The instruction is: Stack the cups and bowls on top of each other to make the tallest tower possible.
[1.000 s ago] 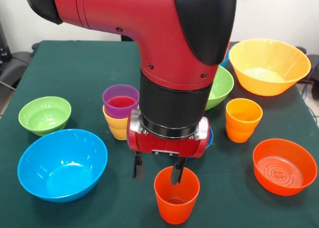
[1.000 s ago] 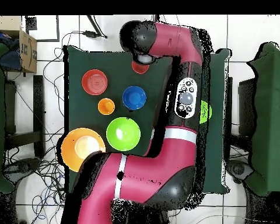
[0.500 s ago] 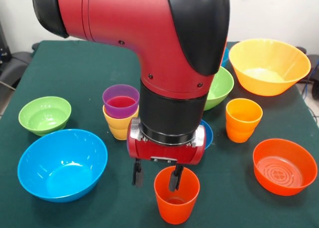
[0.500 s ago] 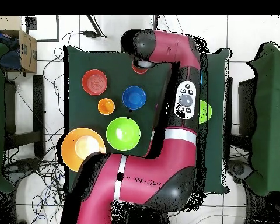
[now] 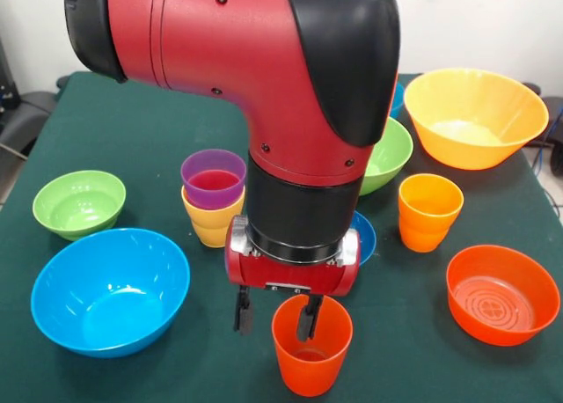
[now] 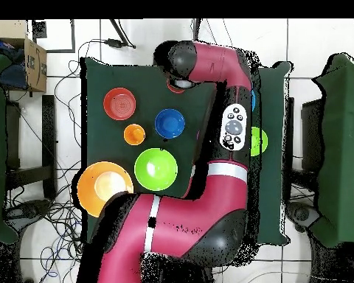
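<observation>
My gripper (image 5: 274,319) is open and hangs low over the red-orange cup (image 5: 311,355) at the front of the table. One finger is inside the cup and the other is outside its left wall. A purple cup (image 5: 213,179) sits nested in a yellow cup (image 5: 209,229) just left of the arm. An orange-yellow cup (image 5: 429,211) stands alone on the right. In the overhead view the arm hides the gripper.
Around them on the green table (image 5: 158,113) stand a light blue bowl (image 5: 110,289), a small green bowl (image 5: 79,202), a larger green bowl (image 5: 391,152), a big orange-yellow bowl (image 5: 475,117) and an orange-red bowl (image 5: 501,293). A dark blue bowl (image 5: 364,236) shows partly behind the wrist.
The gripper has come down a little, so its fingers reach lower around the red-orange cup's left wall. The cups and bowls have not moved.
</observation>
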`<move>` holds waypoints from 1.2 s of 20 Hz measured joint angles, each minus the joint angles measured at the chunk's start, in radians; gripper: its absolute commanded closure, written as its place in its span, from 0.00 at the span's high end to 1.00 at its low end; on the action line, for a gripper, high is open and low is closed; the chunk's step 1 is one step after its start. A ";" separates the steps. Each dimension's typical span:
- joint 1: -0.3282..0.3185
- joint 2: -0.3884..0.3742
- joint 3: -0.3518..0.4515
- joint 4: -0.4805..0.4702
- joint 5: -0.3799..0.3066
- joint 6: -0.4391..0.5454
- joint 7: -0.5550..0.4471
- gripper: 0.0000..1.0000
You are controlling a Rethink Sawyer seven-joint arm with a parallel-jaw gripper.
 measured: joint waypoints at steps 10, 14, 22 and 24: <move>0.000 0.003 -0.003 0.034 -0.001 0.000 0.000 1.00; -0.001 0.004 -0.003 0.042 -0.002 0.000 0.000 1.00; -0.004 0.004 -0.003 0.077 -0.004 -0.041 0.000 1.00; -0.005 0.004 -0.002 0.092 -0.005 -0.070 0.000 1.00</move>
